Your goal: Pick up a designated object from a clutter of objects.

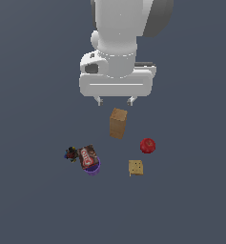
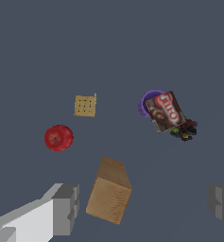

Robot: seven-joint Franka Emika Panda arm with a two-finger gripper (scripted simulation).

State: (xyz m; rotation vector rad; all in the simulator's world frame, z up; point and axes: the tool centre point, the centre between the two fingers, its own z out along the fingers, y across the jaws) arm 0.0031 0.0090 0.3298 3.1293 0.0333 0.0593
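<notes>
Hand (image 1: 116, 101) is seen wide open, nothing held, positioned above the tan box (image 1: 118, 123). Box stands upright on the tabletop (image 1: 33, 200), slightly tilted, apart from the fingers (image 2: 65, 208). Red apple (image 1: 148, 145) and dotted cracker (image 1: 136, 167) lie nearby; brown packet (image 1: 87, 156) rests on the purple bowl (image 1: 92, 168).

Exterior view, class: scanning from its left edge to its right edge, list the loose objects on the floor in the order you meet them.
Dark multicoloured bit → brown-red packet, lying on the purple bowl → tall tan box → small tan dotted square → red ball.
</notes>
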